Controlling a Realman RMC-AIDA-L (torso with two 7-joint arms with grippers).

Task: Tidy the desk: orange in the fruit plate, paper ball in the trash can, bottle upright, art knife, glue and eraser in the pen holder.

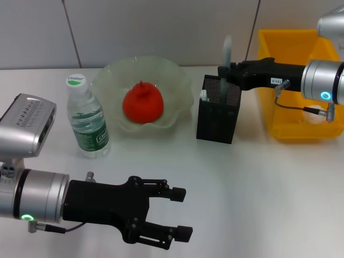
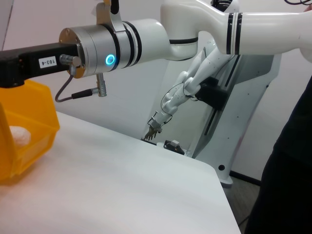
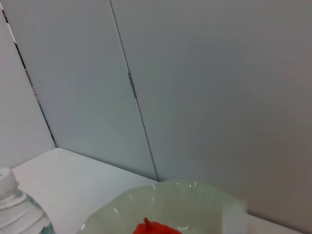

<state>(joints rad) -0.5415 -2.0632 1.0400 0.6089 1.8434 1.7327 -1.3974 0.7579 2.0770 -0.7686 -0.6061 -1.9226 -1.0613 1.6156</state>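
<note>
The orange point(image 1: 143, 103) lies in the pale-green fruit plate point(image 1: 180, 80); both also show in the right wrist view, the orange point(image 3: 155, 228) and the plate point(image 3: 195, 192). The bottle point(image 1: 87, 121) stands upright left of the plate. My right gripper point(image 1: 224, 72) is over the black mesh pen holder point(image 1: 217, 113), shut on a pale slim stick point(image 1: 228, 49) that points down into it; I cannot tell whether it is the glue or the art knife. The paper ball point(image 2: 17, 135) lies in the yellow trash can point(image 1: 293, 129). My left gripper point(image 1: 180, 213) is open and empty near the table's front. The eraser is not visible.
A small white item point(image 1: 204, 95) pokes out at the pen holder's near left corner. The trash can stands right of the pen holder, under my right arm. White table point(image 1: 252, 193) stretches between my left gripper and the pen holder.
</note>
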